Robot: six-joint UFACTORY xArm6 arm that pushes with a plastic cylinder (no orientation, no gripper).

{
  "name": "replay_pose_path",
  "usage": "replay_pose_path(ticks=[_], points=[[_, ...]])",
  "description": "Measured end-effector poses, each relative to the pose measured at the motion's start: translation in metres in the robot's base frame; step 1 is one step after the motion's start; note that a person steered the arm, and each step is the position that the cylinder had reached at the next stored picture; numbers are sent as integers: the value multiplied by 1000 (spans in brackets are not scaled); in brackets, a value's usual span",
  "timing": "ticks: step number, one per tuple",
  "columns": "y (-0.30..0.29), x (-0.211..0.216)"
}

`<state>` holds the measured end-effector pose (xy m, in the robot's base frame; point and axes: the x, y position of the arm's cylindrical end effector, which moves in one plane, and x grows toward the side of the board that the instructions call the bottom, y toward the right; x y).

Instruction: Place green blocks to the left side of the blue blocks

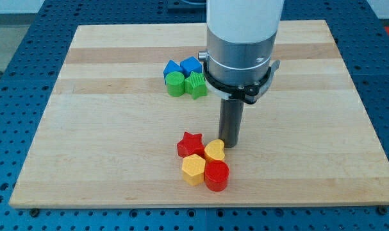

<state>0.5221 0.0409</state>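
Wooden desk [104, 160] sits on a blue perforated base [15, 77]. No claw on this arm, so no spread/pinch state to give; it ends in a dark rod, and my tip [231, 145] rests on the desk a bit below centre, just right of mid-board.

Task blocks are grouped toward the view's top, up and to the left of my tip, well apart from it. Two blue blocks in the back row: one blue block [172, 68] at the view's left, the other blue block [191, 65] to its right, touching or nearly so; exact shapes hard to tell. In front of them: green cylinder [175, 84] on the left and green star [196, 85] on the right, side by side, pressed up against the blues. So the greens lie below the blues in the view, not to their left. The arm's grey collar [239, 64] stands just right of the green star in the view.

Second cluster near my tip: yellow heart [215, 151] just left of the tip, prob. touching it; red star [190, 144] left of the heart; yellow hexagon [193, 169] and red cylinder [216, 175] below, toward the view's bottom. All four packed tight.
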Motion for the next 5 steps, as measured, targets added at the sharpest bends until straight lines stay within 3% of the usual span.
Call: replay_pose_path(ticks=[2, 4, 5], points=[[-1, -66], [-110, -74], [-113, -74]])
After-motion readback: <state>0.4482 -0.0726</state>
